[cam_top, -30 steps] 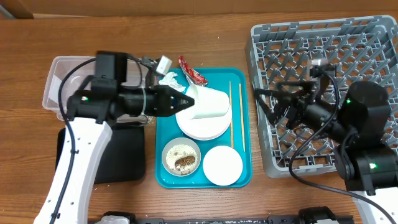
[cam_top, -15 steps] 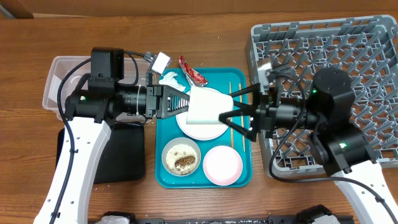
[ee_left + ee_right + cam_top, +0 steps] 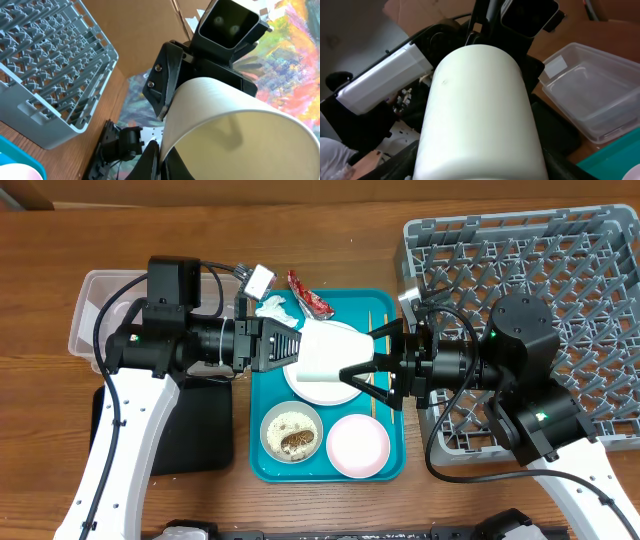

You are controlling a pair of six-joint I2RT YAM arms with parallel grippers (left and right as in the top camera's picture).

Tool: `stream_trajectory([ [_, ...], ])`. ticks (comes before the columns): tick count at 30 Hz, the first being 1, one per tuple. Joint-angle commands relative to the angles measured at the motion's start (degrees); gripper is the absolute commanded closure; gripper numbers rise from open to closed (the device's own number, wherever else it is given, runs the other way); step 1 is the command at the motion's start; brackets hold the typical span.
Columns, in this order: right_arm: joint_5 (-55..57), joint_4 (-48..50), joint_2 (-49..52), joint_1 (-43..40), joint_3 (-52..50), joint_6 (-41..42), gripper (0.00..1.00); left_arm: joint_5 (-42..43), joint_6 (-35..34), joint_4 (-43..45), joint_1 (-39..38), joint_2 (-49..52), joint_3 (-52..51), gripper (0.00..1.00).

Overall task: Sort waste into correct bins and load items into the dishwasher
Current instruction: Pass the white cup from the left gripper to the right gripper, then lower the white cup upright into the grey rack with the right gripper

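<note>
Cup (image 3: 330, 352): white, on its side, raised above plate (image 3: 318, 392), which sits on teal tray (image 3: 258, 465).

L gripper (image 3: 300, 348): clamped on cup at the rim end. L wrist view shows the cup wall pinched at the mouth.

R gripper (image 3: 358, 357): jaws spread wide, one finger either side of cup's other end. Contact w/ cup: cannot tell. In R wrist view the cup's side wall fills the lower middle of the frame, w/ dark fingers at both lower corners.

Other items on teal tray:
- White bowl (image 3: 291, 432): near-left, upright, w/ brown scraps (image 3: 297, 440) and white grains inside.
- Pink bowl (image 3: 358, 447): near-right, just beside white bowl.
- Chopsticks (image 3: 369, 320): lying along right side, mid part hidden under R gripper.
- Tissue (image 3: 272, 306): far-left corner.

Wrapper (image 3: 308, 293): red/silver, at tray's far edge, beside tissue.

Tub (image 3: 85, 310): clear, on table, left of tray, partly under L arm.

Black tray (image 3: 200, 440): near side of tub, left of teal tray, partly under L arm.

Rack (image 3: 560, 250): grey, right of teal tray, w/ R arm over its near part.
</note>
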Motion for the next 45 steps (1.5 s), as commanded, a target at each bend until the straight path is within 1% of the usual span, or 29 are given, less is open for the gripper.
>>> stream_trajectory([
  [1, -0.09, 0.98, -0.22, 1.18, 1.09, -0.22, 0.38, -2.1, 0.98, 0.0, -1.97, -0.02, 0.63, 0.78],
  [2, 0.66, 0.79, -0.24, 1.16, 1.09, -0.26, 0.38, -2.1, 0.98, 0.0, -1.97, -0.02, 0.63, 0.53],
  [3, 1.57, 0.44, -0.28, 1.05, 1.09, -0.63, 0.38, -2.1, 0.94, 0.0, -1.95, -0.02, 0.63, 0.31],
  [4, 2.62, -0.2, -0.31, 0.85, 1.09, -1.31, 0.38, -2.12, 0.94, 0.02, -1.75, -0.02, 0.63, 0.0],
  [6, 5.05, -2.54, -0.68, 0.11, 1.09, -3.3, 0.38, -2.08, 0.96, 0.22, -0.66, -0.02, 0.63, 0.0],
  [10, 14.19, -10.51, -2.95, -2.56, 1.09, -6.27, 0.38, -2.08, 0.74, 0.59, 3.28, -0.02, 0.63, 0.0],
  [17, 34.56, -25.99, -10.6, -10.43, 1.09, -6.38, 0.4, -2.08, 0.7, 0.57, 10.4, -0.02, 0.63, 0.0],
  [21, 49.77, -38.34, -14.01, -13.92, 1.11, -3.13, 0.4, -2.08, -0.35, 0.59, 11.87, -0.02, 0.63, 0.0],
  [25, 66.16, -50.66, -13.9, -15.28, 1.09, 4.44, 0.4, -2.45, -0.31, 0.61, 11.91, -0.02, 0.63, 0.0],
  [28, 72.87, -55.8, -12.61, -15.34, 1.09, 7.37, 0.4, -4.07, -0.31, 0.61, 11.91, -0.02, 0.63, 0.0],
  [32, 72.19, -58.69, -10.16, -15.34, 1.09, 8.59, 0.39, -5.4, -0.33, 0.57, 11.91, -0.02, 0.63, 0.0],
  [34, 69.13, -59.89, -8.07, -15.34, 1.09, 8.61, 0.39, -5.42, -0.31, 0.37, 11.91, -0.02, 0.63, 0.0],
  [38, 61.96, -60.48, -1.84, -15.34, 1.09, 5.68, 0.4, -6.12, -0.33, 0.37, 11.91, -0.02, 0.63, 0.0],
  [45, 61.29, -59.84, 7.61, -15.34, 1.09, 3.98, 0.39, -6.45, -0.31, -0.22, 11.89, -0.02, 0.63, 0.0],
])
